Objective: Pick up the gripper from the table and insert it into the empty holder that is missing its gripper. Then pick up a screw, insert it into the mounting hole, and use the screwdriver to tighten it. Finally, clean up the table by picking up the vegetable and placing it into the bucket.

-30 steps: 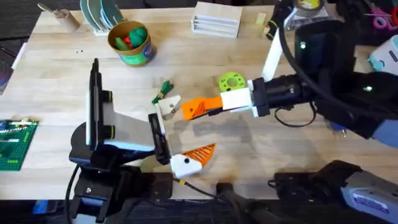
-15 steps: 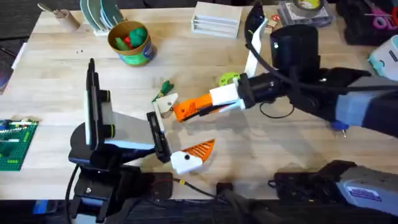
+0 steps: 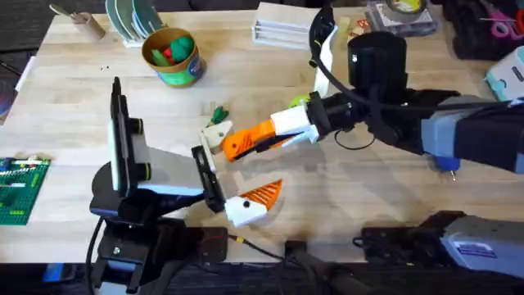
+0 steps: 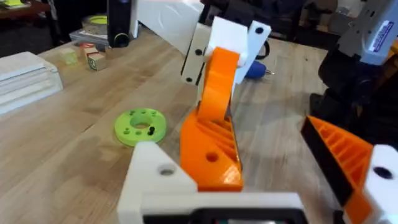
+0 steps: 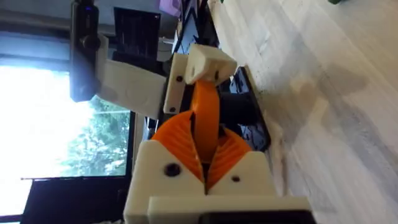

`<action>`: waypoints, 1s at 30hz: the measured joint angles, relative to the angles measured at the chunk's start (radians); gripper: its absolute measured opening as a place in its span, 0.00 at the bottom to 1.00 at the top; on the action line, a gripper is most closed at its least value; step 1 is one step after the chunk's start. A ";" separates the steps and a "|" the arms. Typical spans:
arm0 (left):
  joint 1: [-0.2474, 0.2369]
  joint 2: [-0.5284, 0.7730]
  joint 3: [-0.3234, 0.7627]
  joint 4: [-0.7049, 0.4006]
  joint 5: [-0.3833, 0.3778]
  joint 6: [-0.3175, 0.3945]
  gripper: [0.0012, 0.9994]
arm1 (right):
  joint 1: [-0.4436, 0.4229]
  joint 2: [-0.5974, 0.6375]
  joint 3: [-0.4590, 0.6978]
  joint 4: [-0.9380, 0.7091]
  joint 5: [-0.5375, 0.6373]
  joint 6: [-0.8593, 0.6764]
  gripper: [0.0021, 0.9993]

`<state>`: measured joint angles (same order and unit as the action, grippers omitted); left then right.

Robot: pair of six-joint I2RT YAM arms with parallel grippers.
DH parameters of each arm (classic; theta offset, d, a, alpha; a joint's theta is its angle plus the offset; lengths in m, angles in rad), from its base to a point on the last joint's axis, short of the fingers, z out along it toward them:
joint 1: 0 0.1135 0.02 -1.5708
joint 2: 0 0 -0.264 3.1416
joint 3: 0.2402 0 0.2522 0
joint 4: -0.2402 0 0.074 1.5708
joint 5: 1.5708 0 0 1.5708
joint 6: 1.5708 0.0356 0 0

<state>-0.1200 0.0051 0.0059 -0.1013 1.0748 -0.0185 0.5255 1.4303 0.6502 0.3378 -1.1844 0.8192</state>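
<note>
Overhead view: the right gripper (image 3: 246, 142), white fingers with orange ribbed pads, is pressed together on the small orange triangular ribbed plastic finger pad (image 3: 237, 145) and holds it at the white wedge-shaped plastic holder (image 3: 219, 136), the bare far jaw tip of the left gripper (image 3: 233, 174). That gripper stands spread near the middle of the light wooden table (image 3: 74, 90); its near jaw carries its own orange pad (image 3: 264, 195).

Left wrist view: the carried pad (image 4: 214, 149) lies along the inner face of the holder (image 4: 158, 180), apparently touching; whether it is fully seated cannot be told.

Risks, as judged:
- The pad may go in tilted and jam, because its grip is at one end only.
- Letting go before it seats would drop it to the table beneath.
- A sideways push by the right arm could shift the left jaw and spoil alignment of the mounting hole.

Surroundings:
- The tiny dark-green leafy toy vegetable (image 3: 218, 114) lies just beyond the holder, toward the far edge, close to the working point; a sweep of the arm could knock it.
- The round green disc with holes (image 4: 140, 126) lies near the right arm.
- The small round yellow-rimmed bucket (image 3: 172, 56) stands toward the far left corner, well apart and unobstructed.
- A blue-handled tool (image 4: 255, 69) lies behind the right gripper, probably the screwdriver.
</note>
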 joint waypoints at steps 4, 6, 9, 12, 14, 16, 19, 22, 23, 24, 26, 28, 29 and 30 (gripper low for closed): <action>0.000 0.000 0.000 0.000 -0.004 -0.001 0.99 | 0.000 0.012 0.000 0.015 0.010 0.006 0.01; 0.000 0.000 0.000 0.000 -0.007 -0.004 0.99 | 0.000 0.031 0.000 0.028 0.009 0.017 0.01; 0.000 0.000 0.000 0.000 -0.013 -0.017 0.99 | 0.000 0.063 0.000 0.059 0.008 0.046 0.01; 0.001 0.000 0.000 0.001 -0.022 -0.021 0.99 | 0.000 0.103 0.000 0.145 0.004 0.087 0.01; 0.003 0.000 0.000 0.002 -0.028 -0.024 0.99 | 0.000 0.137 0.000 0.213 -0.002 0.122 0.01; 0.003 0.000 0.000 0.002 -0.028 -0.027 0.99 | 0.000 0.170 0.000 0.276 -0.009 0.158 0.01; 0.003 0.001 0.000 0.000 -0.019 -0.038 0.99 | 0.005 0.208 0.001 0.344 -0.006 0.209 0.01; 0.003 0.004 0.000 0.000 -0.019 -0.049 0.99 | 0.015 0.231 0.002 0.391 0.018 0.256 0.01; 0.003 0.006 0.000 0.001 -0.024 -0.051 0.99 | 0.021 0.235 0.002 0.405 0.028 0.273 0.01; 0.008 0.009 0.000 0.003 -0.038 -0.050 0.99 | 0.042 0.241 0.002 0.455 0.057 0.305 0.01; 0.008 0.008 0.000 0.004 -0.046 -0.050 0.99 | 0.060 0.242 0.002 0.477 0.081 0.313 0.01; 0.012 0.008 0.000 0.005 -0.052 -0.050 0.99 | 0.067 0.243 0.002 0.482 0.101 0.320 0.01; 0.014 0.008 0.000 0.005 -0.054 -0.050 0.99 | 0.070 0.243 0.002 0.484 0.108 0.322 0.01; 0.014 0.008 0.000 0.005 -0.056 -0.050 0.99 | 0.073 0.243 0.002 0.485 0.114 0.322 0.01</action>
<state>-0.1055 0.0128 0.0055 -0.0967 1.0192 -0.0685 0.5983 1.6730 0.6521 0.8230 -1.0700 1.1416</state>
